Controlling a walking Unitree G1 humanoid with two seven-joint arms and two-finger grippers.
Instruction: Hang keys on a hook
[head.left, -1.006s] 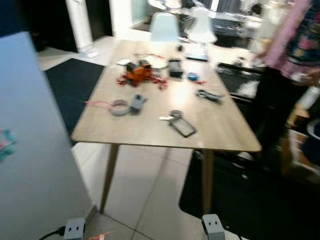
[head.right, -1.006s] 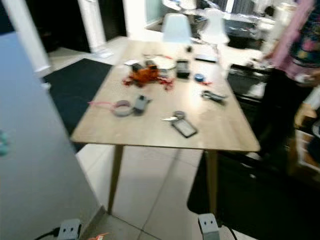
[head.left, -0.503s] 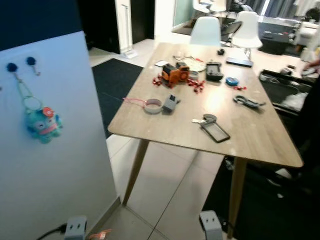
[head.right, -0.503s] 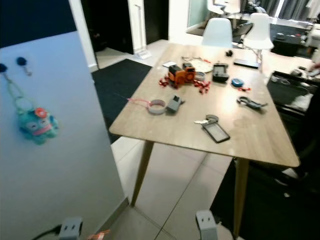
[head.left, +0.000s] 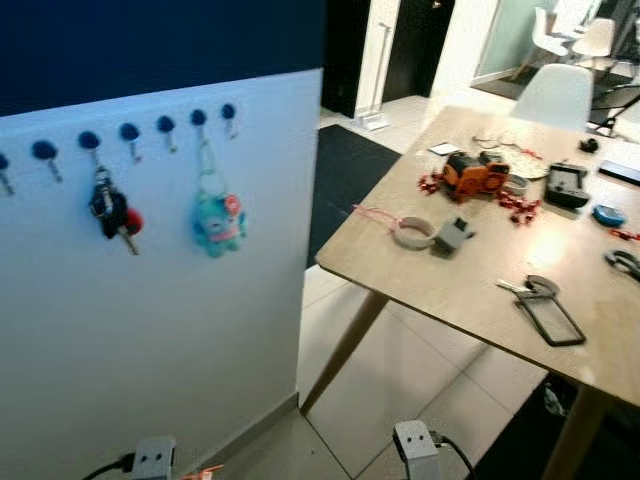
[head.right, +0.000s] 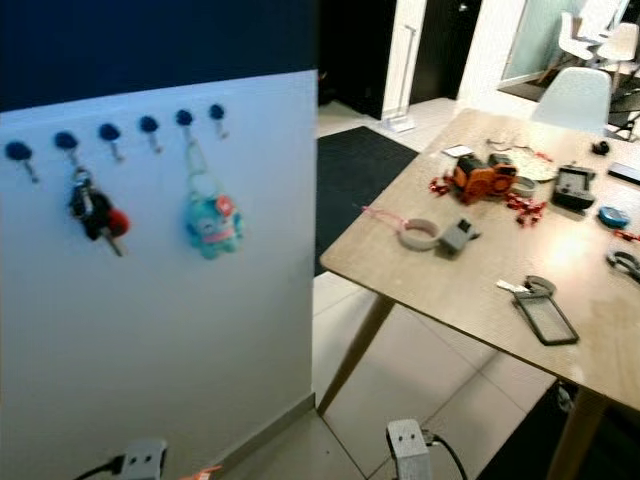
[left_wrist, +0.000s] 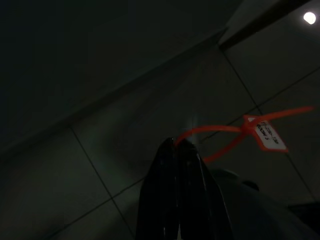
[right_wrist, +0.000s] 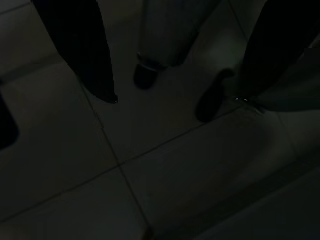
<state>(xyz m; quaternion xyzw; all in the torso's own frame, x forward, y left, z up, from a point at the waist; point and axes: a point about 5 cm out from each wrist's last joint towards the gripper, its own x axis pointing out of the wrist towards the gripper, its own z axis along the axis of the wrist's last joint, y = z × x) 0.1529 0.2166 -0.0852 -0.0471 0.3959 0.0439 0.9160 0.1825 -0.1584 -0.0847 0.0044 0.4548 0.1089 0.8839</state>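
Left eye view: I see keys (head.left: 546, 313) hanging on the white board (head.left: 150, 330) with its row of blue hooks (head.left: 130, 133). Left gripper (left_wrist: 177, 150) hangs low over floor tiles, jaws pressed together, holding an orange loop with a white label. Right gripper (right_wrist: 175, 97) likewise idle, jaws spread.

Left end effector (left_wrist: 176, 145) closed, right end effector (right_wrist: 170, 100) spread
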